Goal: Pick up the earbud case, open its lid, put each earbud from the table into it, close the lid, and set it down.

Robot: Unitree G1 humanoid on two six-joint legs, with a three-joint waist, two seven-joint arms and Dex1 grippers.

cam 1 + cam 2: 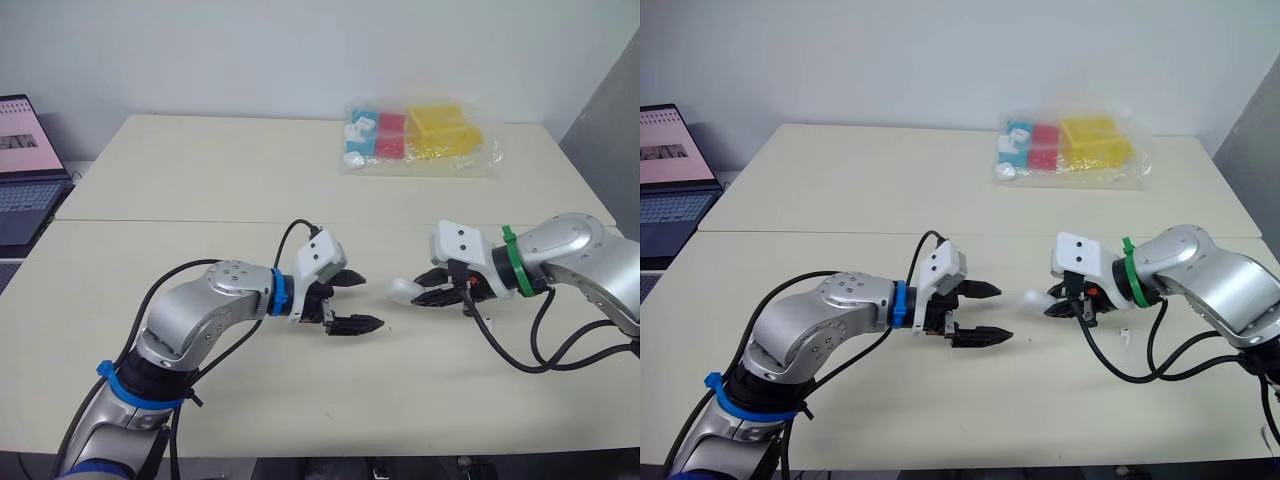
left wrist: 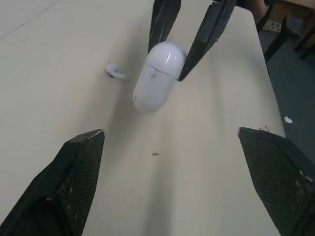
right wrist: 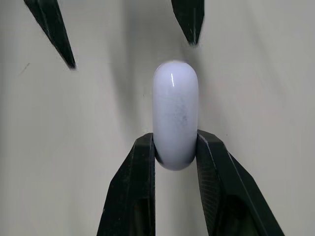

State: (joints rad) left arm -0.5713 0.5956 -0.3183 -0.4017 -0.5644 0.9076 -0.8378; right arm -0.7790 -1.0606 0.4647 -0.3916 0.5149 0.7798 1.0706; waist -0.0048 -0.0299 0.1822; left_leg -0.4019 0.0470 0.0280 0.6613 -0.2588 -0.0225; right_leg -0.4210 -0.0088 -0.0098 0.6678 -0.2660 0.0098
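The earbud case (image 3: 175,113) is off the surface, pinched at one rounded end between the two black fingers of the right tool (image 1: 432,288), with its free end pointing left toward the left tool (image 1: 368,300). That one hangs just beside it with its fingers spread wide, holding nothing. From where I stand the case looks like a small, glossy white pebble: light, hard-shelled and, I'd say, slippery, since the fingers bear on curved plastic with no flat to bite. The present pinch sits low on the body, which seems sensible, because it leaves the other end clear. If the lid is at that free end, as I'd guess though I cannot see a seam, the left tool should take it across the narrow sides near the tip and pull gently; a hard squeeze could shoot the thing out like a wet bar of soap. One little white earbud (image 2: 114,72) lies on the surface (image 1: 200,180) near the held case, and it looks lighter and fiddlier still. On the far side sits a clear bag of coloured blocks (image 1: 415,135), and a laptop (image 1: 25,165) is at the far left.
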